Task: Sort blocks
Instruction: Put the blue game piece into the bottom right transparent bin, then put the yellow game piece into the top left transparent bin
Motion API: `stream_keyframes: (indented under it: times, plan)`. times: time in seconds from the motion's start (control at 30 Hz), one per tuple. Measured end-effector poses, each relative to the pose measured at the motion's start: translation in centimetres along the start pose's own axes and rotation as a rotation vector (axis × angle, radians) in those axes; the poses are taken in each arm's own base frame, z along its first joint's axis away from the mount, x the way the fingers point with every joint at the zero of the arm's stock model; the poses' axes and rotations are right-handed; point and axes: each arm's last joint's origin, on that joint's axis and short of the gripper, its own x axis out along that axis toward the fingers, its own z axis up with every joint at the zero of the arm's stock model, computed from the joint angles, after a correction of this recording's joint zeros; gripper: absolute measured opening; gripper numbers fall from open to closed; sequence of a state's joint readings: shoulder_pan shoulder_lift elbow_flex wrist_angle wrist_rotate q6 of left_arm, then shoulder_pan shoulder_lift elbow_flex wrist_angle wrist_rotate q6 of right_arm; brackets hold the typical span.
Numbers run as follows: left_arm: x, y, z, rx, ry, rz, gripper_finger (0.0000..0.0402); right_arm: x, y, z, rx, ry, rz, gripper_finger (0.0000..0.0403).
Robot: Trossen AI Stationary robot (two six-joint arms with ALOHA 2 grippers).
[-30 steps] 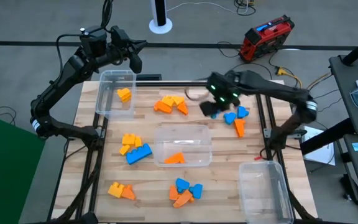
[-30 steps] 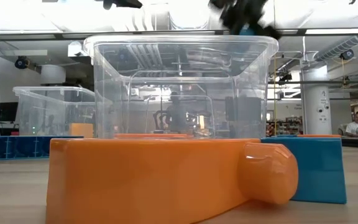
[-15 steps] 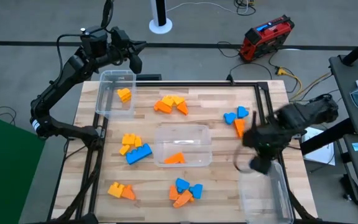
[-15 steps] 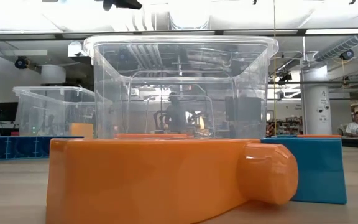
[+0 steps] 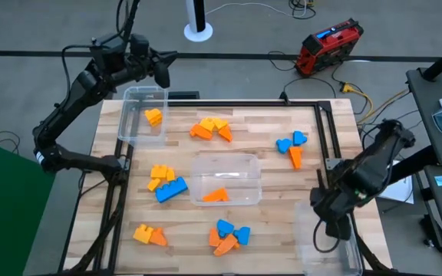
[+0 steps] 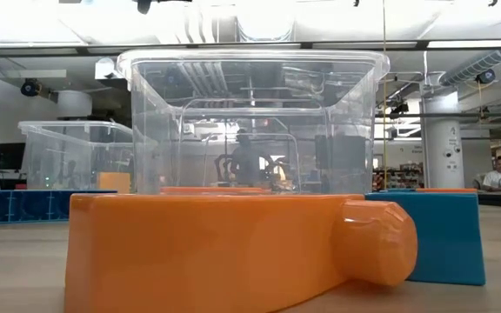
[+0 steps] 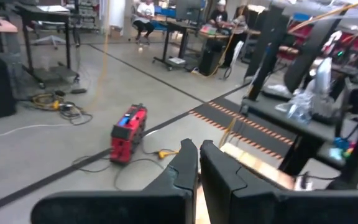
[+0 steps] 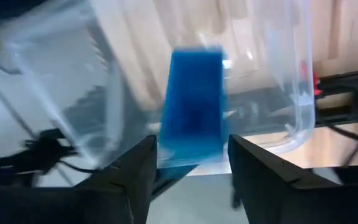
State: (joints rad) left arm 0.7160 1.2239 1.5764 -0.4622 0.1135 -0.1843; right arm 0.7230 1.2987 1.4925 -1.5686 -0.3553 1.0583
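Note:
My right gripper (image 5: pixel 329 225) hangs over the clear bin (image 5: pixel 344 244) at the table's near right corner, open, having just let go of a blue block (image 8: pixel 194 102). My left gripper (image 5: pixel 159 70) waits shut above the far-left clear bin (image 5: pixel 143 113), which holds a yellow block (image 5: pixel 153 116). Other blocks lie on the table in groups: orange and yellow (image 5: pixel 211 129), blue and orange (image 5: pixel 291 146), yellow and blue (image 5: pixel 166 182), and blue and orange (image 5: pixel 229 236). One orange block (image 5: pixel 216 195) lies in the middle bin (image 5: pixel 229 178). The blue block is falling away from between my right gripper's two open fingers. The fingers point down from above. The block is on its way down into the bin (image 8: pixel 291 93).
A yellow and an orange block (image 5: pixel 150 234) lie at the near left. In the low view an orange block (image 6: pixel 216 252) and a blue one (image 6: pixel 433 235) stand close in front of the middle bin (image 6: pixel 250 122). A red device (image 5: pixel 327 44) lies on the floor beyond the table.
My right gripper has carried the blue block from the far middle of the table toward the near right corner and now hangs over the bin there. My left arm has shifted slightly.

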Motion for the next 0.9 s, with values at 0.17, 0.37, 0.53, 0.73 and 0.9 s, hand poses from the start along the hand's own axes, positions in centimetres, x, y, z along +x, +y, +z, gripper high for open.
stream_keyframes:
  times: [0.17, 0.37, 0.53, 0.73, 0.9]
  plan:
    - [-0.8, -0.9, 0.2, -0.063, -0.012, -0.035, 0.0, 2.8, -0.2, 0.9, -0.065, 0.058, -0.097, 0.0188]
    - [-1.9, -2.0, 0.2, -0.13, -0.002, -0.081, 0.0, 3.3, -0.5, 1.4, -0.125, 0.03, -0.146, 0.0171]
    - [-3.3, -3.1, -0.6, -0.189, 0.086, -0.114, 0.0, 1.1, -2.0, 2.3, -0.046, -0.279, -0.258, 0.0144]
    - [-5.1, -4.6, -2.7, -0.267, 0.31, -0.143, 0.0, -2.1, -5.7, 4.6, 0.121, -0.555, -0.348, 0.0087]
    - [-6.5, -6.2, -4.9, -0.291, 0.534, -0.125, 0.0, -4.9, -8.6, 7.2, 0.179, -0.754, -0.308, 0.0031]
